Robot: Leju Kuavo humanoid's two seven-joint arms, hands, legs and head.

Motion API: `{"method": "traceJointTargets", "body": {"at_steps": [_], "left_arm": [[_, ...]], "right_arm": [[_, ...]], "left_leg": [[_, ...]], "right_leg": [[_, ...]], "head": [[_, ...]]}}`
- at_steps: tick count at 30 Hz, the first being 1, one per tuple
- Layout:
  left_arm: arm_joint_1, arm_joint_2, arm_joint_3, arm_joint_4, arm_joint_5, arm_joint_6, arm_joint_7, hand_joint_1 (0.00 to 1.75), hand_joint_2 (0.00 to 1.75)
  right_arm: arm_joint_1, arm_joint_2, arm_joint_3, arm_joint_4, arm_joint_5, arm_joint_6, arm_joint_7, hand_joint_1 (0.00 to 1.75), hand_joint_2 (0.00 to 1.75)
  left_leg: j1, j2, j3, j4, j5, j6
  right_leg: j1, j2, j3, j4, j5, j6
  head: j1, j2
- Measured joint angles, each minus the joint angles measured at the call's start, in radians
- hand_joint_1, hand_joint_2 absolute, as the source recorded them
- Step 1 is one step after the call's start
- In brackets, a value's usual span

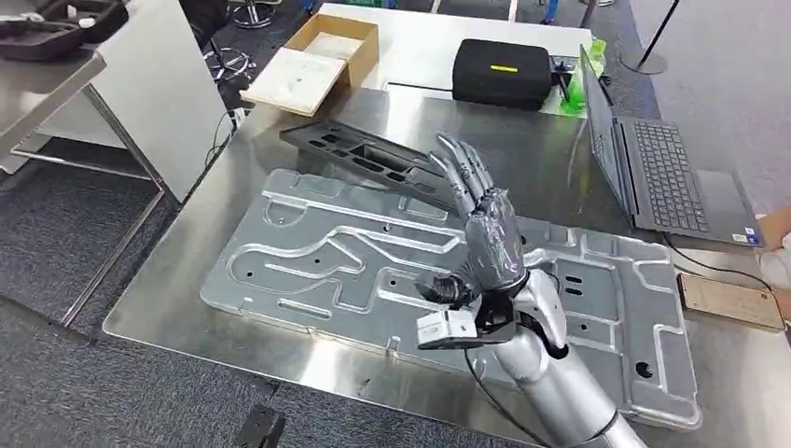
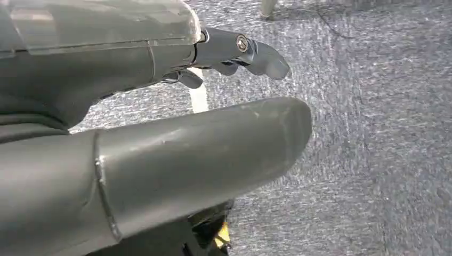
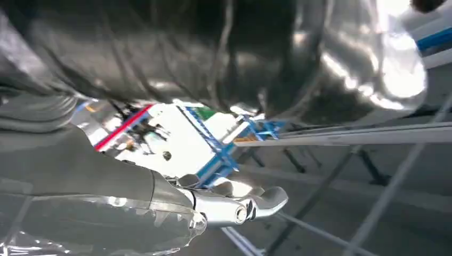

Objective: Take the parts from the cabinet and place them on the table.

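Placing step looks done: silver plate point(image 1: 373, 271) and black part point(image 1: 368, 159) lie flat on surface point(image 1: 187, 308), black part at plate's 12 o'clock. Right robot hand point(image 1: 480, 233) above plate, fingers spread, holding nothing. Left robot hand point(image 2: 160, 106) hangs over floor, empty, fingers loosely apart. Next: withdraw, return to cabinet.

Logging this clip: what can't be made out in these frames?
- Large metal plate, head view: its middle is hidden behind the right hand, so any contact there is unclear.
- Black tray, head view: its near end is covered by the fingers.
- Right wrist view: mostly the hand and the room beyond; the tabletop is out of view.
- Left hand, left wrist view: its thumb blocks part of the carpet.
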State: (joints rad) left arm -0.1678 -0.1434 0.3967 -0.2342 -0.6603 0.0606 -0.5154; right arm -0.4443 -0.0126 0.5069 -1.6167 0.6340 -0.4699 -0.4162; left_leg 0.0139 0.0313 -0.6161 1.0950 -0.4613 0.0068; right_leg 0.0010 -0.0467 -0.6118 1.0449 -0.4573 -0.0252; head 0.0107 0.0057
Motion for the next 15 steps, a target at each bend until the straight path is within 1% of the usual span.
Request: {"method": "traceJointTargets", "body": {"at_steps": [1,2,3,4,5,6,7,8,9,10,11,12,13,14,15], "left_arm": [[-0.003,0.0,0.0,0.0,0.0,0.001,0.0,0.0,0.0],[-0.007,0.0,0.0,0.0,0.0,0.001,0.0,0.0,0.0],[-0.007,0.0,0.0,0.0,-0.001,0.001,0.0,0.0,0.0],[-0.005,-0.001,0.0,0.0,-0.001,0.001,0.0,0.0,0.0],[-0.002,0.0,0.0,0.0,-0.002,0.002,0.0,0.0,0.0],[0.0,0.0,0.0,0.0,-0.001,0.002,0.0,0.0,0.0],[-0.001,-0.001,0.0,0.0,0.0,0.002,0.0,0.0,0.0],[-0.003,-0.002,0.0,0.0,0.0,0.002,0.0,0.0,0.0],[-0.004,-0.003,0.0,0.0,0.0,0.002,0.0,0.0,0.0],[-0.003,-0.003,0.0,0.0,0.0,0.002,0.0,0.0,0.0],[-0.002,-0.003,0.0,0.0,0.0,0.001,0.001,0.0,0.0],[0.001,-0.003,0.0,0.0,0.0,0.001,0.002,0.0,0.0],[0.002,-0.003,0.0,0.0,0.0,0.0,0.002,0.0,0.0],[0.002,-0.004,0.0,0.0,0.0,0.0,0.002,0.0,0.0],[0.0,-0.005,0.0,0.0,0.0,0.0,0.002,0.0,0.0]], "right_arm": [[0.0,0.001,0.007,-0.006,0.002,-0.004,0.0,0.0,0.0],[0.0,0.001,0.012,-0.009,0.004,-0.01,0.003,0.0,0.0],[-0.001,0.001,0.016,-0.011,0.007,-0.013,0.004,0.0,0.0],[-0.002,0.001,0.02,-0.013,0.01,-0.016,0.008,0.0,0.0],[-0.004,0.002,0.023,-0.015,0.013,-0.017,0.009,0.0,0.0],[-0.006,0.001,0.025,-0.018,0.016,-0.019,0.011,0.0,0.0],[-0.009,0.001,0.027,-0.021,0.017,-0.021,0.013,0.0,0.0],[-0.012,0.001,0.029,-0.023,0.017,-0.023,0.015,0.0,0.0],[-0.012,0.001,0.031,-0.023,0.017,-0.025,0.017,0.0,0.0],[-0.01,0.001,0.032,-0.023,0.017,-0.026,0.018,0.0,0.0],[-0.01,0.001,0.034,-0.023,0.017,-0.027,0.019,0.0,0.0],[-0.01,0.001,0.035,-0.023,0.017,-0.028,0.019,0.0,0.0],[-0.011,0.001,0.036,-0.023,0.018,-0.028,0.019,0.0,0.0],[-0.011,0.001,0.036,-0.023,0.018,-0.028,0.019,0.0,0.0],[-0.013,0.001,0.037,-0.023,0.018,-0.029,0.019,0.0,0.0]], "left_leg": [[-0.01,0.041,0.02,-0.048,-0.009,0.007],[-0.014,0.032,0.021,-0.054,-0.002,0.01],[-0.014,0.022,0.018,-0.054,-0.001,0.013],[-0.015,0.011,0.016,-0.054,0.001,0.015],[-0.013,0.001,0.016,-0.059,0.005,0.021],[-0.003,-0.006,0.021,-0.069,0.015,0.028],[-0.004,-0.016,0.02,-0.071,0.018,0.029],[-0.003,-0.023,0.018,-0.071,0.02,0.033],[-0.003,-0.033,0.017,-0.071,0.022,0.035],[-0.003,-0.043,0.015,-0.071,0.022,0.036],[-0.003,-0.054,0.014,-0.071,0.023,0.036],[-0.003,-0.064,0.014,-0.071,0.023,0.035],[-0.003,-0.076,0.014,-0.07,0.024,0.034],[-0.003,-0.088,0.015,-0.069,0.024,0.033],[-0.003,-0.101,0.016,-0.068,0.024,0.031]], "right_leg": [[0.004,-0.006,0.001,0.002,-0.002,0.003],[0.008,-0.012,-0.001,0.005,-0.004,0.008],[0.007,-0.023,0.0,0.003,-0.003,0.013],[0.006,-0.032,0.002,0.001,-0.002,0.016],[0.007,-0.042,0.005,-0.001,-0.002,0.02],[0.005,-0.032,0.003,0.003,-0.01,0.029],[0.0,0.002,-0.003,0.024,-0.029,0.035],[-0.002,0.023,-0.024,0.076,-0.066,0.038],[-0.005,0.035,-0.061,0.157,-0.109,0.042],[-0.007,0.039,-0.096,0.232,-0.14,0.044],[-0.008,0.04,-0.119,0.279,-0.15,0.046],[-0.009,0.04,-0.122,0.283,-0.136,0.046],[-0.01,0.042,-0.103,0.243,-0.103,0.046],[-0.012,0.047,-0.067,0.172,-0.059,0.043],[-0.015,0.064,-0.021,0.078,-0.013,0.04]], "head": [[0.0,0.0],[0.0,0.0],[0.0,0.0],[0.001,0.0],[0.0,0.0],[0.0,0.0],[0.001,0.0],[0.001,0.0],[0.001,0.0],[0.001,0.0],[0.001,0.0],[0.001,0.0],[0.001,0.0],[0.001,0.0],[0.001,0.0]]}}
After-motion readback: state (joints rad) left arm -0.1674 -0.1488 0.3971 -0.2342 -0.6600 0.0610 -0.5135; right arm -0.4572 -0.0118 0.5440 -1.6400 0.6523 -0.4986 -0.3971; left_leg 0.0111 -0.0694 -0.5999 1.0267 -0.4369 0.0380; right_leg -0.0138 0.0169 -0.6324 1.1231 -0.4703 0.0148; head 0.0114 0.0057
